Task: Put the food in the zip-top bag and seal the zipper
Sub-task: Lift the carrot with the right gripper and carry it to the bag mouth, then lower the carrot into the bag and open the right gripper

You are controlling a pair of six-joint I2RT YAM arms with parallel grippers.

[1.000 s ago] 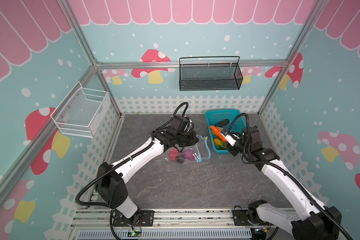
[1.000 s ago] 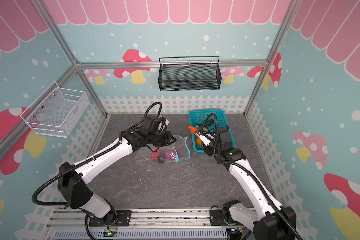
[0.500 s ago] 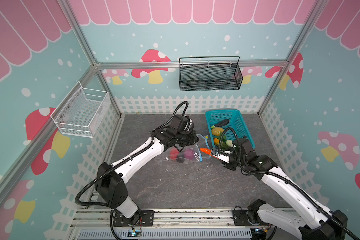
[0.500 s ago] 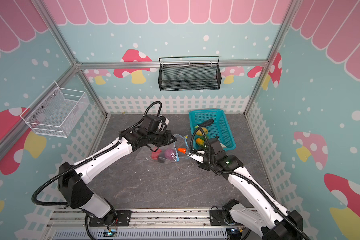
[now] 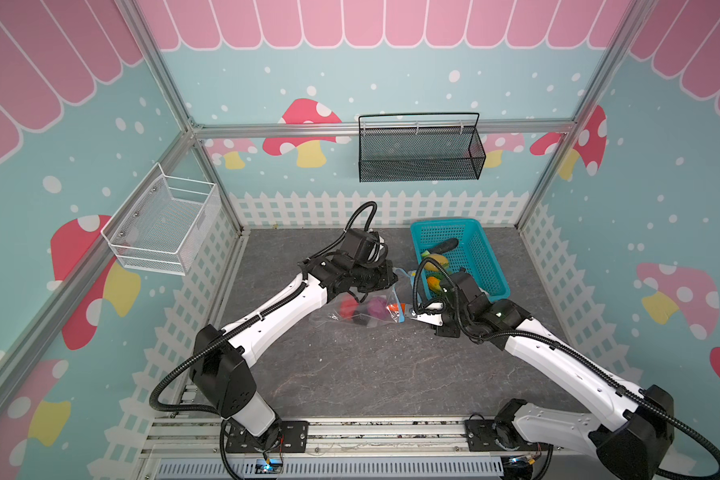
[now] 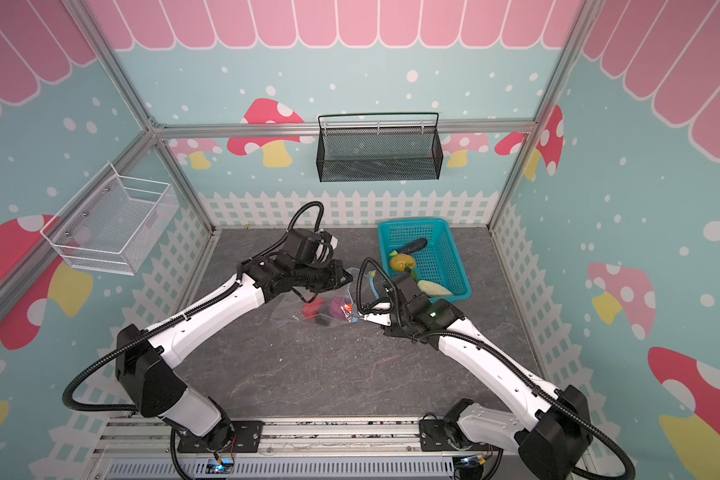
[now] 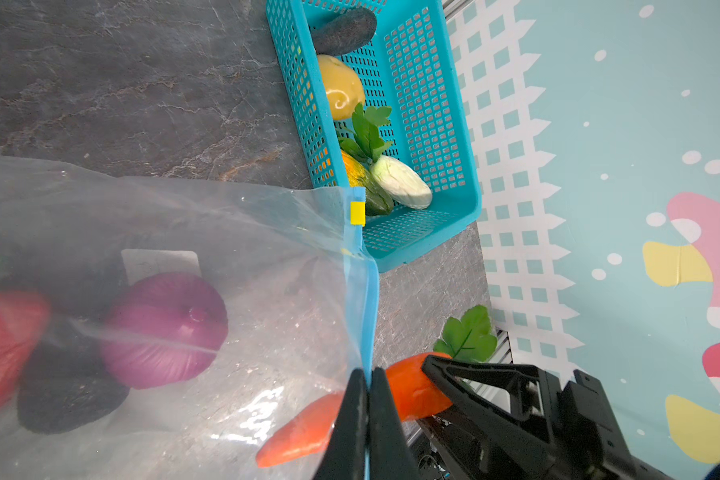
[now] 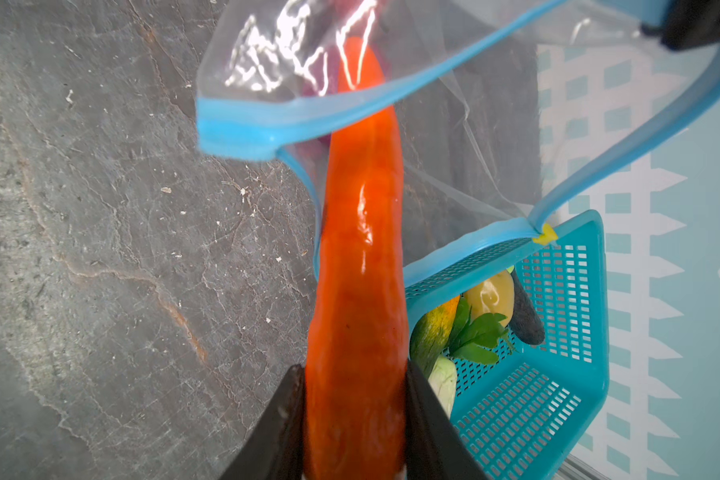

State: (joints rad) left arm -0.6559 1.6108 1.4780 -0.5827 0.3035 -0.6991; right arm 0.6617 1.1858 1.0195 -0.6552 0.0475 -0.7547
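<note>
Right wrist view shows you the right jaws clamped on the thick end of the orange carrot (image 8: 360,249). Its pointed end lies inside the open mouth of the clear bag (image 8: 300,54). The blue zipper strip (image 8: 242,133) gapes around the carrot, one side crossing over it and the other running beneath.

Look at the left wrist view and you find the left jaws shut tight on that strip (image 7: 368,299), pinching one edge of the mouth. The yellow slider (image 7: 357,213) sits at the strip's end nearest the turquoise basket (image 7: 462,174). Behind the film you can see a purple onion (image 7: 165,328), a red strawberry (image 7: 5,345) and a dark piece (image 7: 67,386).

The basket holds a yellow piece (image 7: 341,89), a white radish (image 7: 402,187) with green leaves and a dark long piece (image 7: 344,31).

In both top views the bag (image 5: 341,316) (image 6: 292,313) lies on the grey bench (image 5: 371,374) between your two arms, just beside the basket.
</note>
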